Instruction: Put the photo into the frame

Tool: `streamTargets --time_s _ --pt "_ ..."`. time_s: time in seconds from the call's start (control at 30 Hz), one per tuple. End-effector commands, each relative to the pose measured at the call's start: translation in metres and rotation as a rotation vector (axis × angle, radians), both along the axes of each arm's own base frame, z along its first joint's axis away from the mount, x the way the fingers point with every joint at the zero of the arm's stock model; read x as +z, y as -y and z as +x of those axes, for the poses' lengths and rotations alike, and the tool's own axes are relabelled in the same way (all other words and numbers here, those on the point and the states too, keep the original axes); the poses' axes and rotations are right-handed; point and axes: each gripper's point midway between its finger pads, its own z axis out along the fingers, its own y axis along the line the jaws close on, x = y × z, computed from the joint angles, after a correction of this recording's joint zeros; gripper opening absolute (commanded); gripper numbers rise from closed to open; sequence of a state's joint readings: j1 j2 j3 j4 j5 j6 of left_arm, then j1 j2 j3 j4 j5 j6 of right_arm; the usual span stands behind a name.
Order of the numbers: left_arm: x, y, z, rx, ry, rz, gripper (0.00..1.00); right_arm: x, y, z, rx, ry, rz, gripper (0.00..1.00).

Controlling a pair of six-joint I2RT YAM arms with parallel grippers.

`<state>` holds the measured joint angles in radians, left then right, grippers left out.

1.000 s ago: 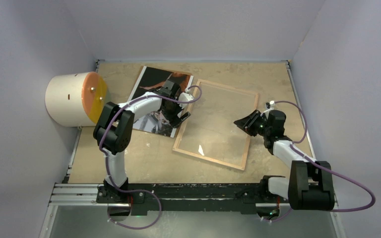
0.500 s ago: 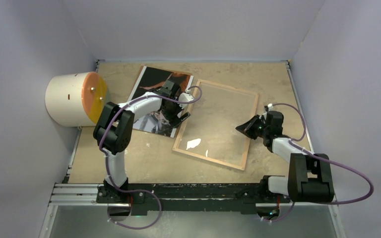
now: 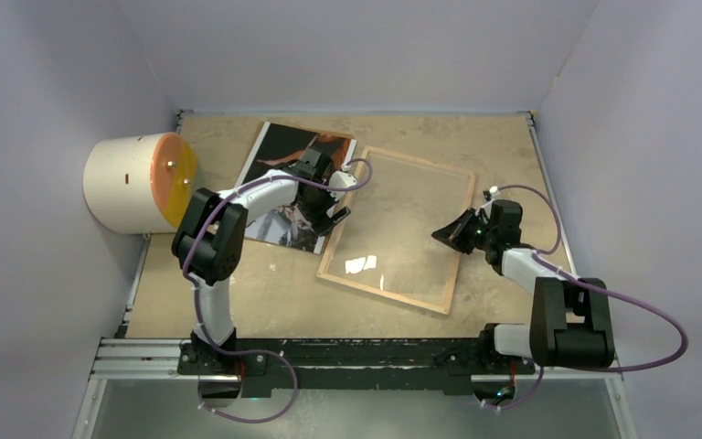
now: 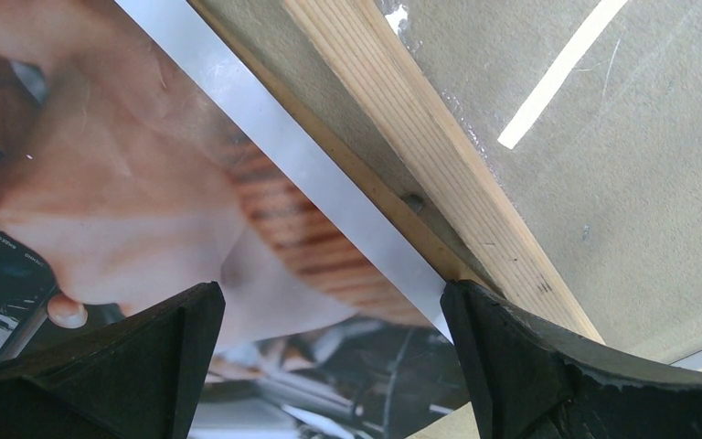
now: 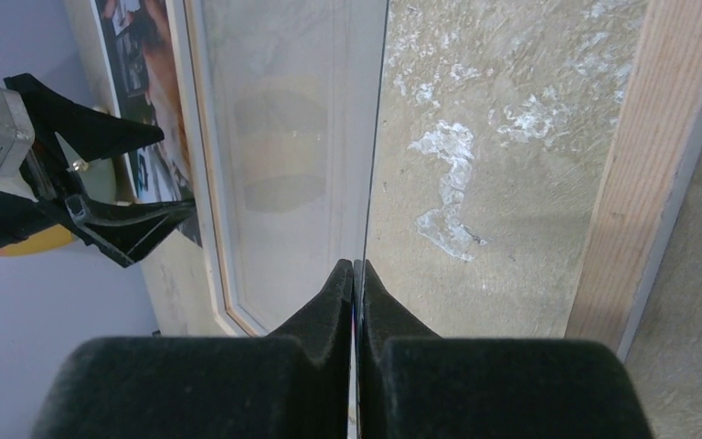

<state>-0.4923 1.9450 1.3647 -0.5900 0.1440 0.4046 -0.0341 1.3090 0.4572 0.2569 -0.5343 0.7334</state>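
Soft, even light, with white glare patches on the glass of the frame [image 3: 400,224].

photo [image 3: 279,151] flat on table [image 3: 238,302], far left | frame [image 3: 384,293] flat just right of it, long edges side by side | left pincer [image 3: 334,218] over photo's right edge | right pincer [image 5: 355,265] at frame's right edge | drum [image 3: 128,183] left of table

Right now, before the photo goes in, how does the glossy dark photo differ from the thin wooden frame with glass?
The glossy dark rectangular photo is opaque, with reddish tones; the thin light-wood frame holds clear glass, and the table shows through. The photo looks smaller than the frame. The photo lies left, the frame in the middle. Both are rectangles, slanted alike.
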Motion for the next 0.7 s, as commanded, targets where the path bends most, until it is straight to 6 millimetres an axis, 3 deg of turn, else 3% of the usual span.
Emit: streamTargets --time_s 0.0,0.67 --pt "0.006 0.005 0.005 -0.017 0.032 -0.015 1.00 0.015 -0.009 -0.001 0.073 0.014 0.024 0.00" --pt "0.005 0.005 0.004 -0.020 0.030 -0.019 1.00 0.042 -0.025 -0.014 0.132 -0.046 0.141 0.00"
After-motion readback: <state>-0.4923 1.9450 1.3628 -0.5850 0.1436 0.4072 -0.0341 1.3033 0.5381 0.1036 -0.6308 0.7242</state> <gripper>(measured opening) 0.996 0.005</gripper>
